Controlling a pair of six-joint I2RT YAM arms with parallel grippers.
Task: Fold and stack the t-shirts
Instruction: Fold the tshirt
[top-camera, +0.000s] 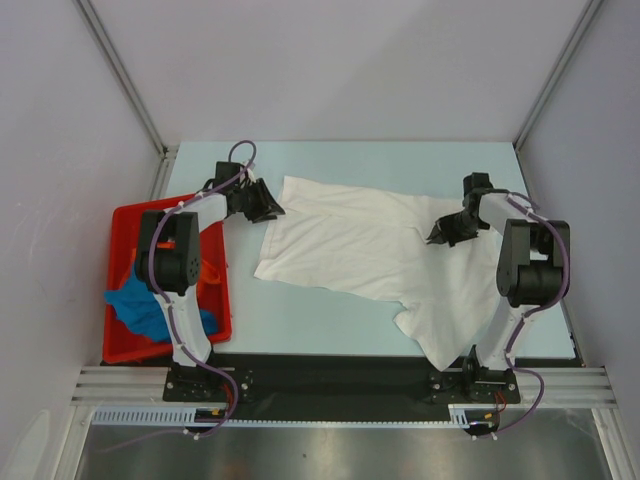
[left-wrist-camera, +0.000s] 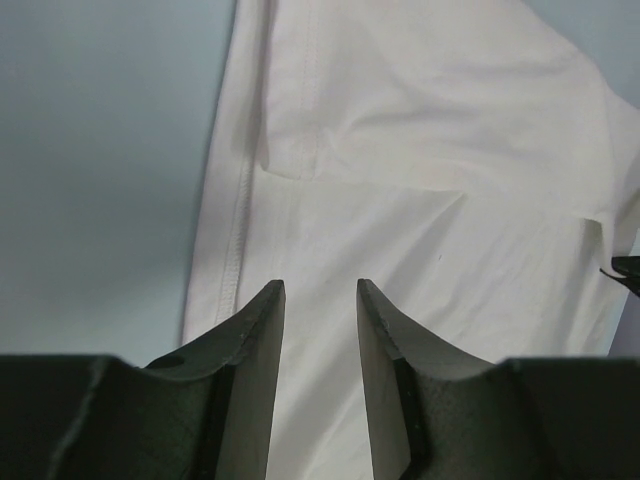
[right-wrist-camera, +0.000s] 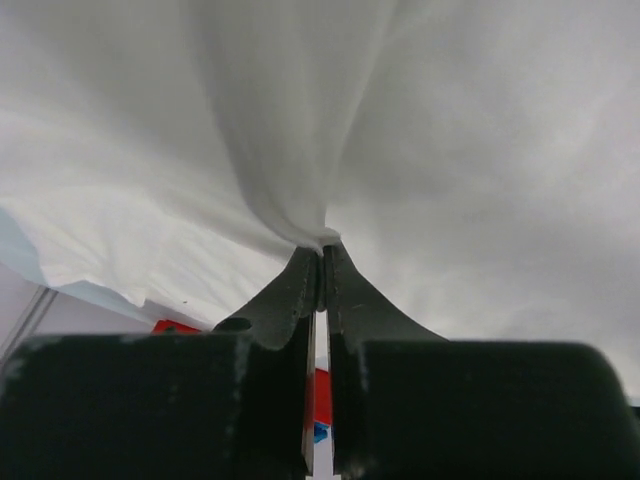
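White t-shirt lies spread and rumpled across the middle of the pale blue table, between the two arms. Its near-right corner reaches over the table's front edge beside the right arm's base. The right gripper is clamped tight on a gathered fold of the shirt at its right side, and the cloth rises in a peak from the pinched fingertips. The left gripper stands parted over the shirt's far-left corner, next to the stitched hem, with nothing between its fingers; I cannot tell whether it touches the cloth. At the table's left side sits a red bin, which holds a crumpled blue t-shirt and an orange t-shirt, partly hidden behind the left arm.
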